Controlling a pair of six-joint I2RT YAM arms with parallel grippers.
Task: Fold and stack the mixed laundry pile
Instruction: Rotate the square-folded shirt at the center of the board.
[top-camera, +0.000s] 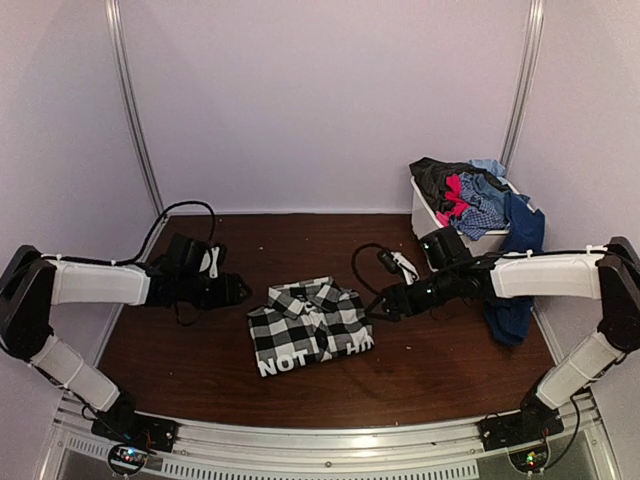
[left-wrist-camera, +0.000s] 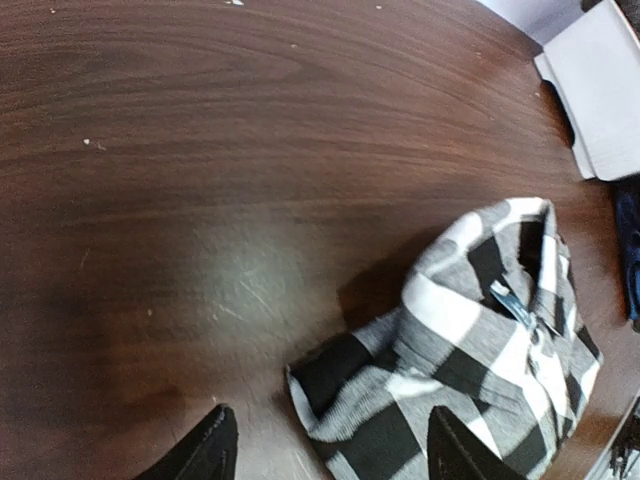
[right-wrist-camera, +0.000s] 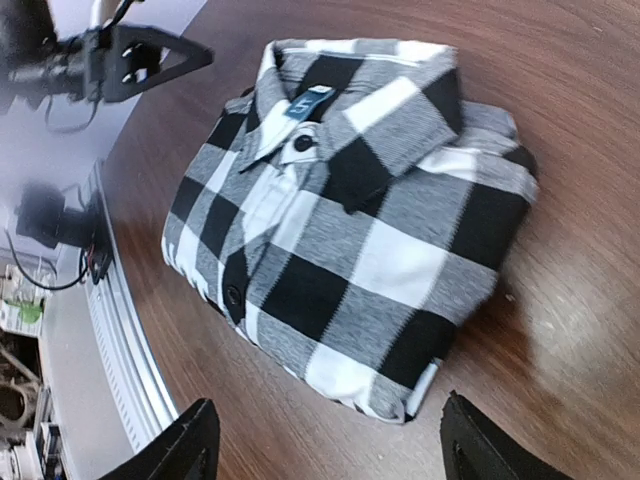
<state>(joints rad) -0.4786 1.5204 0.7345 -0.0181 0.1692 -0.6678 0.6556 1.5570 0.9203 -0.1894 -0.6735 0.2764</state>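
Observation:
A folded black-and-white checked shirt (top-camera: 310, 328) with white lettering lies flat at the table's middle. My left gripper (top-camera: 242, 290) hovers just off its left edge, open and holding nothing. In the left wrist view the shirt's corner (left-wrist-camera: 480, 340) lies ahead, between the spread fingers of the gripper (left-wrist-camera: 330, 410). My right gripper (top-camera: 373, 308) is at the shirt's right edge, also open. The right wrist view shows the buttoned front and collar (right-wrist-camera: 350, 220) beyond the gripper (right-wrist-camera: 328, 400). The rest of the mixed laundry pile (top-camera: 468, 190) fills the bin at the back right.
The white plastic bin (top-camera: 470, 242) stands against the right wall, its corner (left-wrist-camera: 600, 90) showing in the left wrist view. A long navy piece (top-camera: 515, 275) hangs from it down onto the table. A metal rail (top-camera: 320, 440) runs along the near edge.

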